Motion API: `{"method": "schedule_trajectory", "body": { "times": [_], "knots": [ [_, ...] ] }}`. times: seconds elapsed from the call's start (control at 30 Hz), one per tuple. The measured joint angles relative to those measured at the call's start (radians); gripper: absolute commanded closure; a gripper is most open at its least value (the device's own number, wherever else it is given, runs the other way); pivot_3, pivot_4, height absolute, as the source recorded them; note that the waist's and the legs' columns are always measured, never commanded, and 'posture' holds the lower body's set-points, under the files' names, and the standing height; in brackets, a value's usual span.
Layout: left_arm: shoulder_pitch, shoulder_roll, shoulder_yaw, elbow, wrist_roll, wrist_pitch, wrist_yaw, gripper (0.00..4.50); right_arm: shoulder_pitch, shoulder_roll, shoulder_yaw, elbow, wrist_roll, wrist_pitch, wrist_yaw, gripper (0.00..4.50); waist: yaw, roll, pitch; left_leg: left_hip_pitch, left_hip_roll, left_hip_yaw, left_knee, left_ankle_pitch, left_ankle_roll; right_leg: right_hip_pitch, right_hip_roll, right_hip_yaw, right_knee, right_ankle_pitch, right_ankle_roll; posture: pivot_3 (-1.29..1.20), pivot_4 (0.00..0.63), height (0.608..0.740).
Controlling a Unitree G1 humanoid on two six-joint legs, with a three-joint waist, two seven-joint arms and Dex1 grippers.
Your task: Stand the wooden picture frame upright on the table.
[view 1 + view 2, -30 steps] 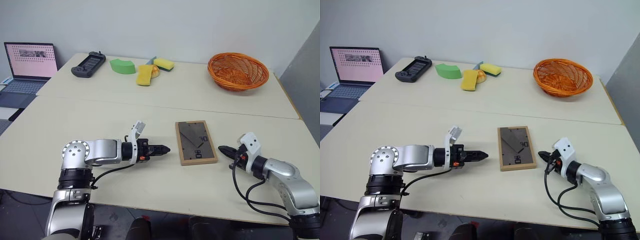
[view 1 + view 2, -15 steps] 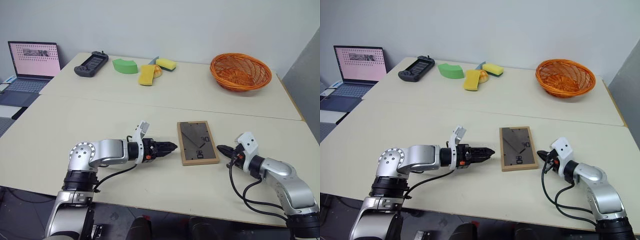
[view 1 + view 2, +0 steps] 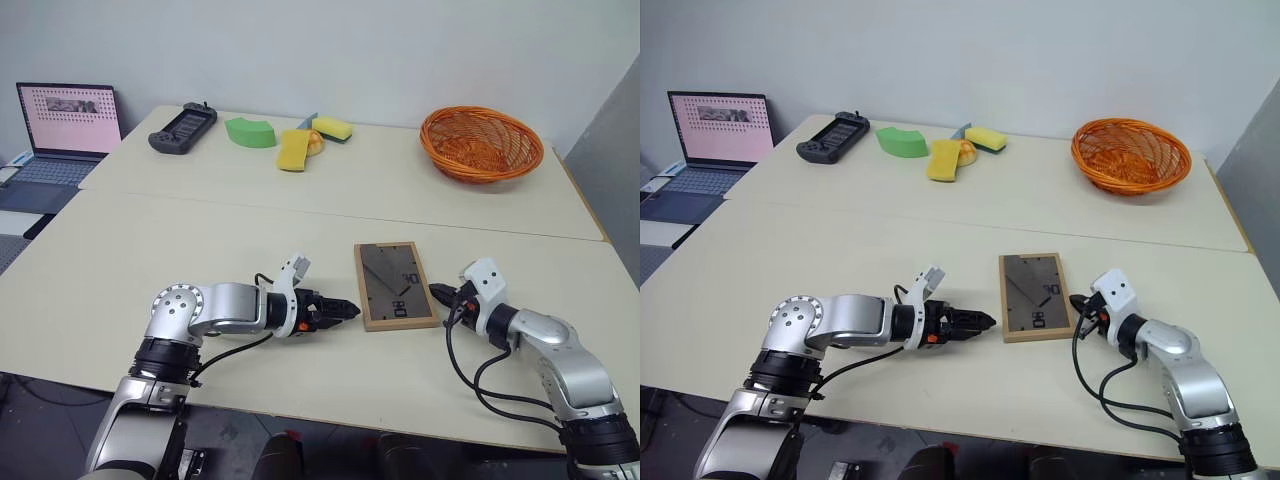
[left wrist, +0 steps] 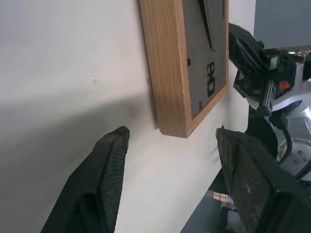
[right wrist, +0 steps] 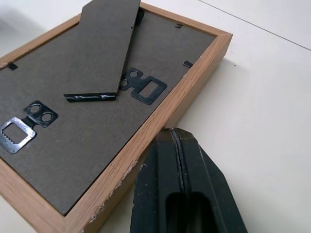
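The wooden picture frame [image 3: 395,285] lies flat on the table [image 3: 200,240], its dark back panel and folded stand facing up. My left gripper [image 3: 352,311] rests low on the table just left of the frame's near left corner. The left wrist view shows this gripper [image 4: 172,132] open, that frame corner [image 4: 170,73] straight ahead between its two fingers. My right gripper [image 3: 434,292] is shut and empty, its tip against or almost against the frame's right edge. In the right wrist view its closed fingers [image 5: 177,160] point at the wooden rim [image 5: 160,121].
An orange wicker basket [image 3: 481,142] stands at the far right. A game controller [image 3: 182,128], a green sponge [image 3: 246,132] and yellow sponges [image 3: 292,150] sit along the far edge. A laptop [image 3: 62,130] is off to the far left. A seam [image 3: 300,208] crosses the tabletop.
My left gripper has opened and come closer to the frame's near left corner. The right gripper stays shut by the frame's right edge. The frame has not moved.
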Motion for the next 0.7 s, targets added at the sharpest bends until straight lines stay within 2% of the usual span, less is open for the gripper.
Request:
{"method": "schedule_trajectory", "body": {
  "times": [0.23,0.7],
  "knots": [
    [-0.006,-0.001,-0.009,0.0,0.0,-0.018,0.0,1.46,0.033,0.004,0.009,0.01,-0.025,0.0,-0.017,4.5,0.0,0.0,0.0,0.0,0.0,0.0,0.0,0.0,0.0,0.0,0.0,0.0,0.0,0.0,0.0,0.0,0.15,0.74],
    [-0.006,-0.003,-0.011,0.0,0.0,-0.042,0.009,1.46,0.037,0.104,0.034,-0.089,0.004,0.112,-0.062,4.5,0.0,0.0,0.0,0.0,0.0,0.0,0.0,0.0,0.0,0.0,0.001,0.0,0.0,0.0,0.0,0.0,0.15,0.74]
  ]
}}
